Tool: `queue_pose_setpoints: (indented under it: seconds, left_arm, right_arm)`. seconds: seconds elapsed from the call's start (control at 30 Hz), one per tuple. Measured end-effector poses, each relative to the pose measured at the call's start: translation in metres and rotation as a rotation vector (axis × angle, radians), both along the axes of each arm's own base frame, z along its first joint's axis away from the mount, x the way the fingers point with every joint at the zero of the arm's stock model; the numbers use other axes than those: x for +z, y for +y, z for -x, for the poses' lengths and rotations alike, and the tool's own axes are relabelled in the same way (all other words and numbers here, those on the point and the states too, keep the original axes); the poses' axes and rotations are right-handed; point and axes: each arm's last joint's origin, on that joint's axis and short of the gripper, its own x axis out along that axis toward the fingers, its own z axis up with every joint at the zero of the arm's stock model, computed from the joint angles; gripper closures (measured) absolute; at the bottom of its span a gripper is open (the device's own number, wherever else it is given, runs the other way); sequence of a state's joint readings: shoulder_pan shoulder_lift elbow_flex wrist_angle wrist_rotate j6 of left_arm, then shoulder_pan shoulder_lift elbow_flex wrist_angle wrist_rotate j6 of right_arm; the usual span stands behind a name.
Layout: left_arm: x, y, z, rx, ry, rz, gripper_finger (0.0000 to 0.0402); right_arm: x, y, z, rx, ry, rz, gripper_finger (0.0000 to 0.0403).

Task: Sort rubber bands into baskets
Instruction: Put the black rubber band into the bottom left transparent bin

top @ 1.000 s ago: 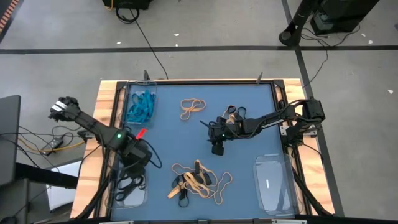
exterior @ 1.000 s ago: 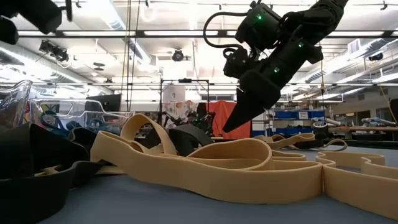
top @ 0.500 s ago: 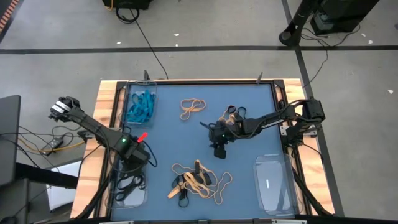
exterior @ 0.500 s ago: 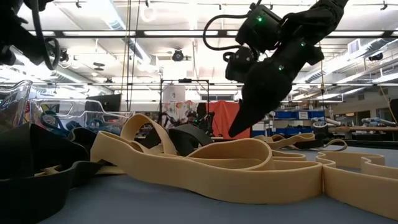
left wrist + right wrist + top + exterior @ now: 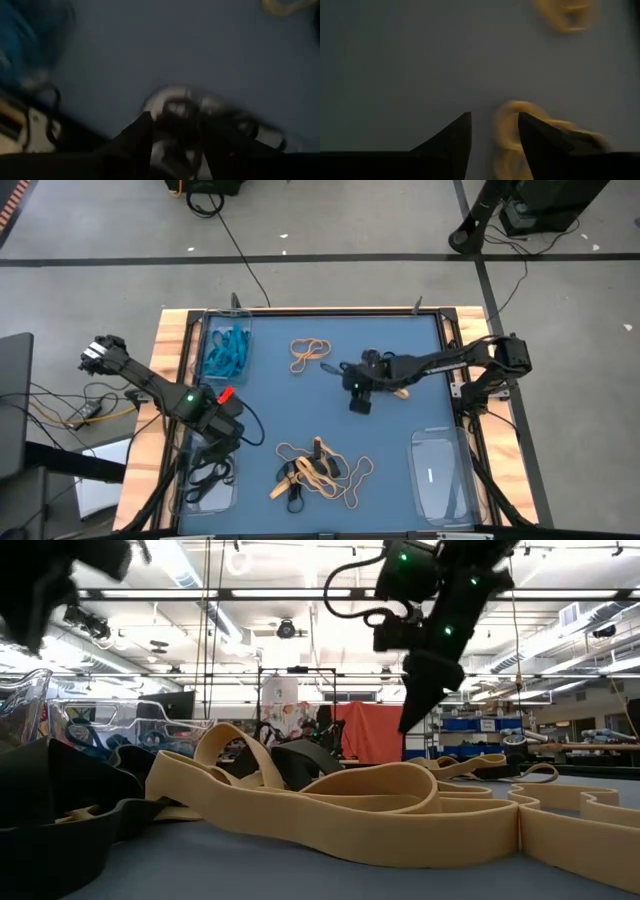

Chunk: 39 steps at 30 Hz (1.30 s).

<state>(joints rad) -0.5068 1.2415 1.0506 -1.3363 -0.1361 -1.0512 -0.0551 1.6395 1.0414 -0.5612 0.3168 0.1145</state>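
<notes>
My left gripper (image 5: 228,430) (image 5: 175,117) stands open over the far end of the near-left basket (image 5: 188,492), where black rubber bands (image 5: 208,477) (image 5: 180,110) lie on the bottom. My right gripper (image 5: 358,402) (image 5: 494,116) (image 5: 410,725) hangs open above the blue mat at mid-table, with a tan band (image 5: 512,132) (image 5: 401,391) lying on the mat just beyond its fingers. Blue bands (image 5: 226,350) fill the far-left basket (image 5: 212,323). A mixed heap of tan and black bands (image 5: 320,470) (image 5: 350,800) lies near the front edge.
A clear basket (image 5: 440,472) stands at the near right. Two looped tan bands (image 5: 310,352) lie at the far middle of the mat. Black frame rails (image 5: 165,380) border the mat, and cables hang off the table's left side. Bare mat lies between the heaps.
My right gripper has gone up and toward the far edge, still open, tipping from a slant to pointing more steeply down. My left gripper stays over the near-left basket; a black band that hung below it half a second ago no longer shows there.
</notes>
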Motion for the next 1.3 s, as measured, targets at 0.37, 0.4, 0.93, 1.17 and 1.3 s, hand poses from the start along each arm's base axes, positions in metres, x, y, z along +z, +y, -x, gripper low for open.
queue_pose_setpoints:
  seconds: [0.37,0.4,0.93,1.17,1.3]
  left_arm:
    - [0.005,0.001,-0.031,-0.209,-0.362,-0.275,0.0244]
    - [0.003,0.002,-0.034,-0.217,-0.384,-0.299,0.0244]
    - [-0.041,0.048,-0.075,-0.315,-0.648,-0.424,0.0245]
    - [-0.055,0.075,-0.083,-0.288,-0.848,-0.419,0.0245]
    - [-0.061,0.089,-0.083,-0.242,-0.888,-0.421,0.0245]
  right_arm:
    - [0.002,-0.104,0.042,-0.387,0.122,-0.156,0.0229]
    - [0.002,-0.111,0.045,-0.42,0.111,-0.167,0.0229]
    - [-0.003,-0.139,0.059,-0.545,0.034,-0.207,0.0239]
    - [-0.015,-0.138,0.063,-0.558,0.016,-0.229,0.0239]
    - [-0.021,-0.137,0.065,-0.568,0.003,-0.232,0.0241]
